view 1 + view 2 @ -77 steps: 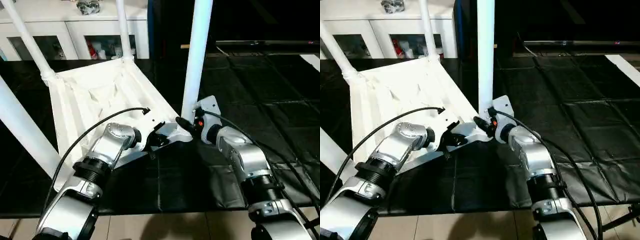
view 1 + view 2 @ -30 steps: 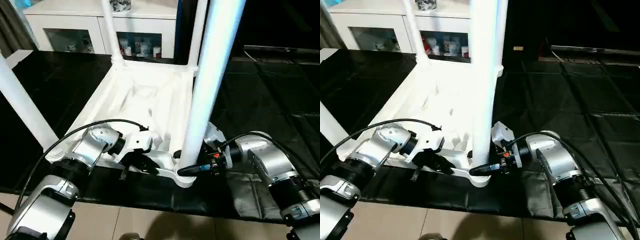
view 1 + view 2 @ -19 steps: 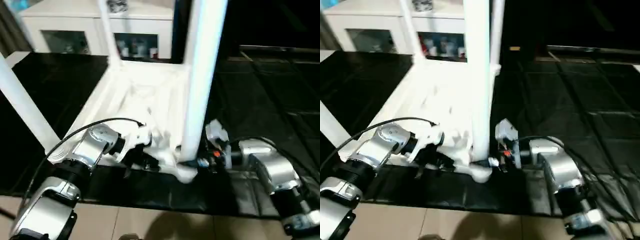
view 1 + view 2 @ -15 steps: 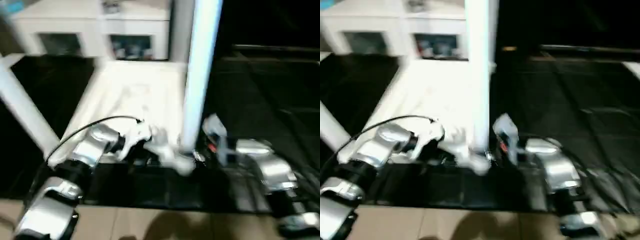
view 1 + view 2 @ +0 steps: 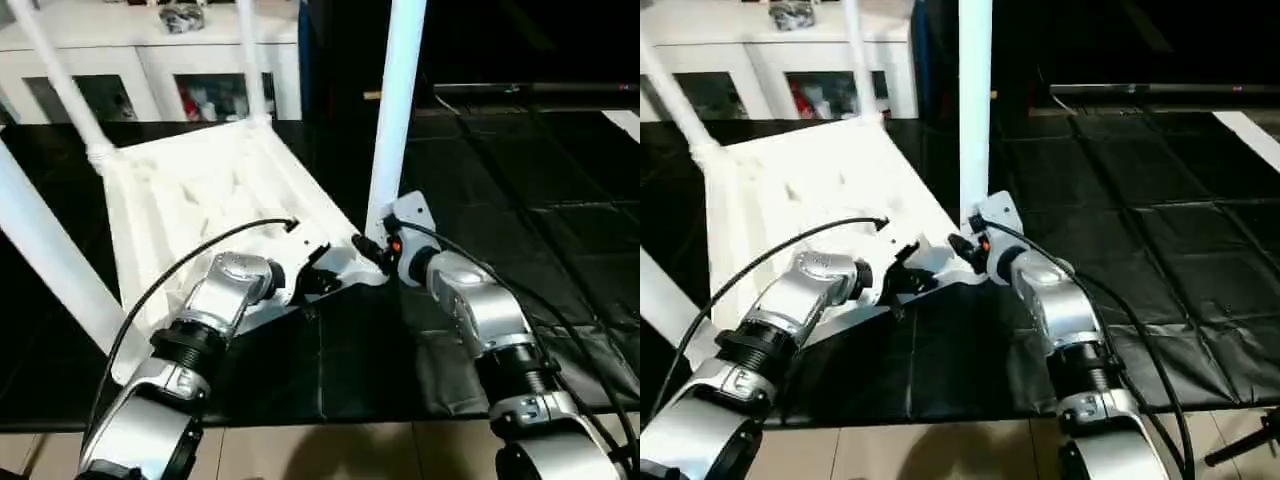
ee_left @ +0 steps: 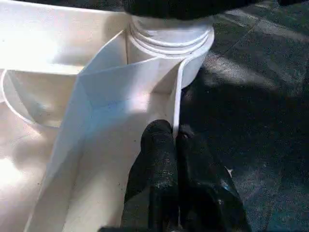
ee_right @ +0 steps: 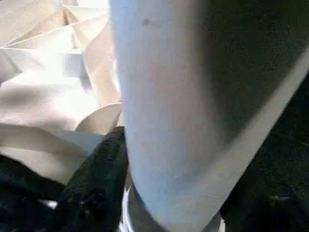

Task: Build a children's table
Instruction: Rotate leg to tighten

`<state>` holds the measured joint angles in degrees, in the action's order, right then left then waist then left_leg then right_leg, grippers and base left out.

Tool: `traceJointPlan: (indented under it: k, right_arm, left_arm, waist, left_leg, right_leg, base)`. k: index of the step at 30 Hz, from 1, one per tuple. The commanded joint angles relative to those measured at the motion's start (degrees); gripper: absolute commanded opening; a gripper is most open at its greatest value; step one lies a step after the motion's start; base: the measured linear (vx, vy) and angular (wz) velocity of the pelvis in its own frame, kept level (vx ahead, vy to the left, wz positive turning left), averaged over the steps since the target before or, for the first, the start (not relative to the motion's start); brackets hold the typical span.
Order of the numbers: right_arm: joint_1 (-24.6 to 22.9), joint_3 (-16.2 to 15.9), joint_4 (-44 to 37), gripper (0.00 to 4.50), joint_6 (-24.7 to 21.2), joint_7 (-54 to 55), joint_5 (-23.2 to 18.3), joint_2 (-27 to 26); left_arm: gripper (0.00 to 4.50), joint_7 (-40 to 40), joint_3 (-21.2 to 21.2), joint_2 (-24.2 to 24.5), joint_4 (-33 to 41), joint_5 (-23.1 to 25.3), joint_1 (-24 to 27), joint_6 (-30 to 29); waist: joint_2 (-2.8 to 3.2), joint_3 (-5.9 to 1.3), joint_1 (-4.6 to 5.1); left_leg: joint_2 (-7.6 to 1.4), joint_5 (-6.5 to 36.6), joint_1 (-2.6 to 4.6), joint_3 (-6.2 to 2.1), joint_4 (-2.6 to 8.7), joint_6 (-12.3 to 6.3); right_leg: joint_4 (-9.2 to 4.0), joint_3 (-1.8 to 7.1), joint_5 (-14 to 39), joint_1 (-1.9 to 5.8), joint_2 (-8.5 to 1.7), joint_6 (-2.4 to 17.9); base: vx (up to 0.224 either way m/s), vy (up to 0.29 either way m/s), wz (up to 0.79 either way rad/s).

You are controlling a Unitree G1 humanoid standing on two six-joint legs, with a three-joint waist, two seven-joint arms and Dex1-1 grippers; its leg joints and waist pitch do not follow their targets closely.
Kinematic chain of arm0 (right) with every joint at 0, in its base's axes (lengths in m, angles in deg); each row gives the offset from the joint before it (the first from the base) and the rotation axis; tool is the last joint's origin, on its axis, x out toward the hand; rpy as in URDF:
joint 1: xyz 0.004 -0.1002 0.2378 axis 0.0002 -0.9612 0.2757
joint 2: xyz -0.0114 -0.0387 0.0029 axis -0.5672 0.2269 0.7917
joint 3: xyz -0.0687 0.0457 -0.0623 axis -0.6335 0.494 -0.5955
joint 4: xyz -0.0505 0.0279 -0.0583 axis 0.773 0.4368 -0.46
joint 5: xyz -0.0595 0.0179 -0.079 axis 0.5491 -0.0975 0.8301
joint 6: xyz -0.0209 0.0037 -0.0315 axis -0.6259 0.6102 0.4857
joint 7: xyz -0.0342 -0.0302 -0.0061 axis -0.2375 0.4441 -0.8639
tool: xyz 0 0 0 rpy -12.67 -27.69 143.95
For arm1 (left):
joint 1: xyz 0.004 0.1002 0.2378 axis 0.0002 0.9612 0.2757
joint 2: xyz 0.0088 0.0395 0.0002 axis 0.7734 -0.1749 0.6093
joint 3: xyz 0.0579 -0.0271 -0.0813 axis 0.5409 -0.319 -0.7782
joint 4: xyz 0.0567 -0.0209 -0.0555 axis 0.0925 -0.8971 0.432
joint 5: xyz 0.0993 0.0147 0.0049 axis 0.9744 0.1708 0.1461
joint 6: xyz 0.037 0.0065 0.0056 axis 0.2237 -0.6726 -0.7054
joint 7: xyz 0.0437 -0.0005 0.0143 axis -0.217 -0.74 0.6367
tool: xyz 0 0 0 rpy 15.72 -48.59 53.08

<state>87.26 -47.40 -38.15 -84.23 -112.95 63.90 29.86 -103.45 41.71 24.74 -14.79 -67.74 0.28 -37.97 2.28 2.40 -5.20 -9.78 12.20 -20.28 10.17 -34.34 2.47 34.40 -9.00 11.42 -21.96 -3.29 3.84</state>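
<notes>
Left eye view: the children's table (image 5: 200, 190) lies upside down on a black-covered work table (image 5: 520, 190), ribbed underside up, filling the picture from about nine o'clock to the centre, with four white legs rising from its corners. The near-right leg (image 5: 397, 100) stands just right of centre and runs up toward twelve o'clock; two far legs (image 5: 60, 85) rise near the white cabinet (image 5: 150, 70) at eleven o'clock, and a fourth crosses the picture at nine o'clock. The left gripper (image 6: 175, 140) is pinched narrow on the thin rim wall of the tabletop (image 6: 176, 104), one finger on each side, just beside the near-right corner socket (image 6: 169, 41). The right gripper (image 5: 372, 245) sits at the foot of the near-right leg, where it enters that socket; in the right wrist view a black finger (image 7: 101, 169) lies against the leg, so it appears to grip the leg's base. Both silver forearms reach in from six o'clock.
</notes>
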Motion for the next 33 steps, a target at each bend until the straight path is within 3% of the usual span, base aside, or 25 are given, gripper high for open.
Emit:
traceJointPlan:
  k: [1,7,9,13,14,18,21,24,28,33]
  right_arm:
    - [-2.12,-7.05,-0.83,2.94,0.19,-8.49,-2.96,-1.57]
    - [-3.61,-4.53,-2.11,3.49,2.46,-17.56,-5.38,5.36]
    - [-3.92,-3.98,-3.47,3.67,2.84,-23.86,-7.43,8.67]
    - [-4.08,-4.08,-4.3,4.01,3.14,-30.96,-9.53,11.73]
    - [-3.95,-4.6,-4.32,4.01,3.23,-34.57,-10.28,13.4]
    - [-3.26,-5.68,-3.95,4.44,2.65,-40.97,-11.95,15.78]
    - [-2.89,-8.0,-3.57,4.44,3.92,-46.2,-11.69,17.92]
    - [-2.61,-8.97,-3.41,4.44,3.33,-48.92,-11.84,18.59]
    - [-2.03,-9.74,-2.97,4.44,3.87,-52.22,-13.13,18.6]
    - [-1.1,-10.56,-1.23,4.05,3.12,-54.67,-14.19,18.03]
  left_arm:
    - [0.0,0.09,-0.23,-0.35,2.9,-1.12,-1.58,2.28]
    - [0.0,-7.44,0.48,3.87,2.01,-2.2,-1.46,7.13]
    - [0.0,-13.99,1.93,6.5,1.09,-2.37,-1.49,10.49]
    - [0.0,-20.27,4.27,9.36,0.24,-1.98,-1.35,12.77]
    - [0.0,-24.17,5.68,11.03,-0.48,-1.63,-1.21,15.81]
    - [0.0,-31.01,7.42,13.38,-0.13,-1.93,-0.71,18.22]
    - [0.0,-35.0,8.48,14.4,0.81,-2.4,-0.31,18.93]
    - [0.0,-36.63,9.21,14.89,1.0,-2.34,-0.15,19.93]
    - [0.0,-38.2,10.24,15.41,0.7,-2.13,-0.03,22.21]
    - [0.0,-37.96,10.74,15.27,-0.14,-0.95,-0.15,23.39]
  waist:
    - [-0.29,-3.86,-0.59]
    - [-0.31,-3.85,-0.93]
    - [-0.25,-3.82,-1.15]
    - [-0.21,-4.24,-1.9]
    - [-0.33,-4.23,-2.15]
    - [-0.29,-4.48,-3.71]
    - [-0.51,-4.4,-4.38]
    - [-0.34,-4.18,-4.94]
    - [-0.74,-3.93,-5.66]
    - [-0.53,-4.05,-5.79]
  left_leg:
    - [-4.34,1.17,-0.17,-2.1,3.21,-6.11]
    - [-4.44,1.41,-0.25,-2.12,3.12,-7.08]
    - [-4.44,1.7,-0.3,-2.03,3.07,-7.07]
    - [-4.79,0.25,-0.31,-2.18,2.81,-7.88]
    - [-4.89,-0.07,-0.25,-2.11,2.77,-8.25]
    - [-5.18,-1.32,-0.12,-2.07,2.5,-8.48]
    - [-5.44,-1.96,-0.31,-2.12,2.36,-8.53]
    - [-5.5,0.42,-0.23,-2.08,2.47,-7.41]
    - [-5.18,3.04,-0.11,-1.9,2.69,-5.62]
    - [-5.51,2.72,0.03,-2.03,2.75,-5.29]
  right_leg:
    - [-4.42,5.05,6.81,3.73,-7.46,5.05]
    - [-4.42,4.95,6.81,3.75,-7.27,4.35]
    - [-4.49,4.93,7.49,3.71,-7.22,4.22]
    - [-3.6,4.93,3.75,3.59,-7.24,4.82]
    - [-3.55,4.95,2.97,3.41,-7.21,5.09]
    - [-3.0,5.04,1.91,2.95,-7.34,5.54]
    - [-2.73,5.05,1.45,2.71,-7.47,6.05]
    - [-3.15,5.13,5.01,2.61,-7.73,6.03]
    - [-4.02,5.26,12.03,2.64,-7.73,4.07]
    - [-3.8,5.28,10.77,2.44,-7.65,4.56]
  base:
    - [0.0,0.0,0.0]
    - [0.0,0.0,0.0]
    - [0.0,0.0,0.0]
    - [0.0,0.0,0.0]
    - [0.0,0.0,0.0]
    - [0.0,0.0,0.0]
    - [0.0,0.0,0.0]
    - [0.0,0.0,0.0]
    - [0.0,0.0,0.0]
    - [0.0,0.0,0.0]
